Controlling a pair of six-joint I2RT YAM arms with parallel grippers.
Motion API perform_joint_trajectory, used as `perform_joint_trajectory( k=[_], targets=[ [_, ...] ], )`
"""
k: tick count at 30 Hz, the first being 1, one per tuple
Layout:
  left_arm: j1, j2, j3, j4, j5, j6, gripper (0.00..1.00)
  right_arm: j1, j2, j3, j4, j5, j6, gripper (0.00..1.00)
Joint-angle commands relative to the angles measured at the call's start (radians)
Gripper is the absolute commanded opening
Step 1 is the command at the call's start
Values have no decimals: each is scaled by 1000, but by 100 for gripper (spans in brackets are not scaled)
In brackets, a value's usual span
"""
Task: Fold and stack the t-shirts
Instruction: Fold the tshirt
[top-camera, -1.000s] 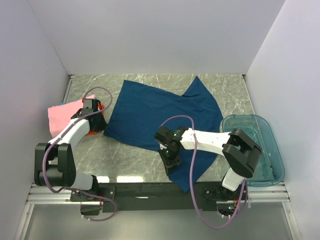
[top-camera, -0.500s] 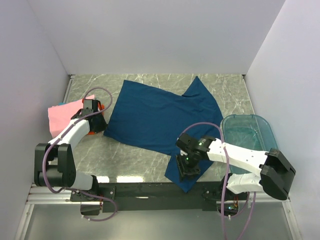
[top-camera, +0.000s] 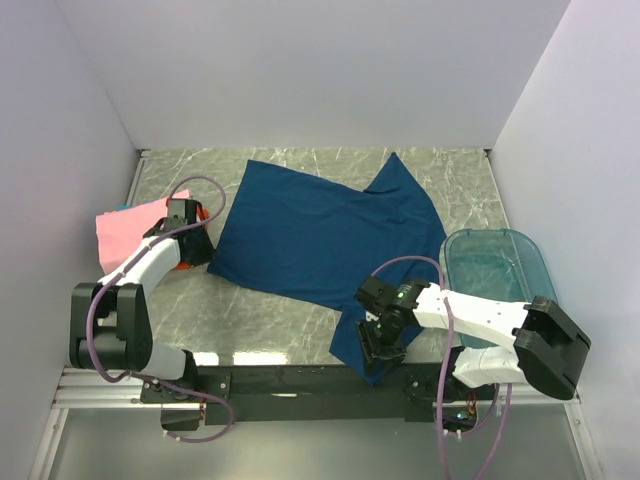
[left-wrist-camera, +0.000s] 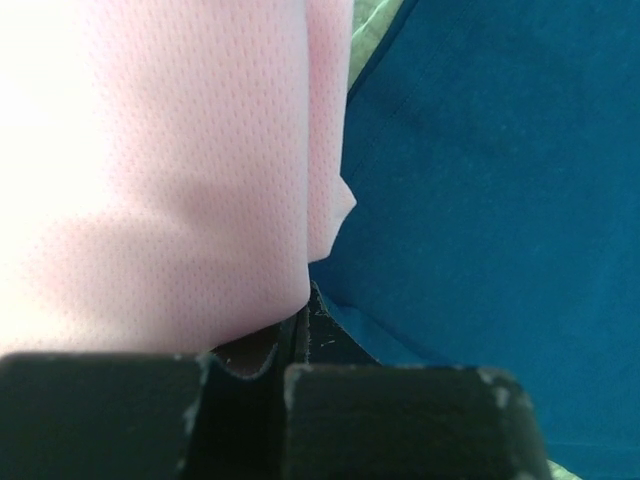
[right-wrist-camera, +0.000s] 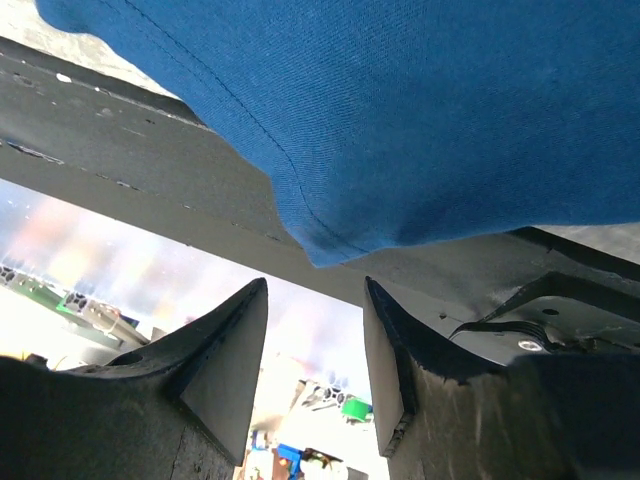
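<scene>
A large navy-blue t-shirt (top-camera: 320, 230) lies spread flat across the middle of the table. Its near corner (top-camera: 362, 352) hangs over the front edge. My right gripper (top-camera: 385, 340) is open and empty just right of that corner. In the right wrist view the open gripper (right-wrist-camera: 315, 285) sits just below the corner's hem (right-wrist-camera: 330, 245), not touching it. My left gripper (top-camera: 185, 215) is shut beside the pink t-shirt (top-camera: 125, 235) at the left. In the left wrist view the shut gripper (left-wrist-camera: 305, 300) has pink cloth (left-wrist-camera: 170, 170) lying against it and navy cloth (left-wrist-camera: 480, 200) on the right. An orange t-shirt (top-camera: 186, 264) peeks out under the left arm.
A translucent teal tub (top-camera: 500, 290) stands at the right front. White walls close in the table on three sides. The black rail (top-camera: 300, 380) runs along the front edge, under the hanging corner.
My right arm has swung its elbow out to the right, and its gripper has moved right and nearer, to the shirt's hanging corner. The left arm has not moved.
</scene>
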Motion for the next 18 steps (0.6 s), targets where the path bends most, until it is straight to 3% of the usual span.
perform_joint_trajectory(
  k=[1,18],
  targets=[
    [5,12,9,26,15,18,0,7,3,-10,30,-34,13,50],
    [5,-2,-22,37,9,16,0,76,57,-42,79,-2,90,50]
  ],
)
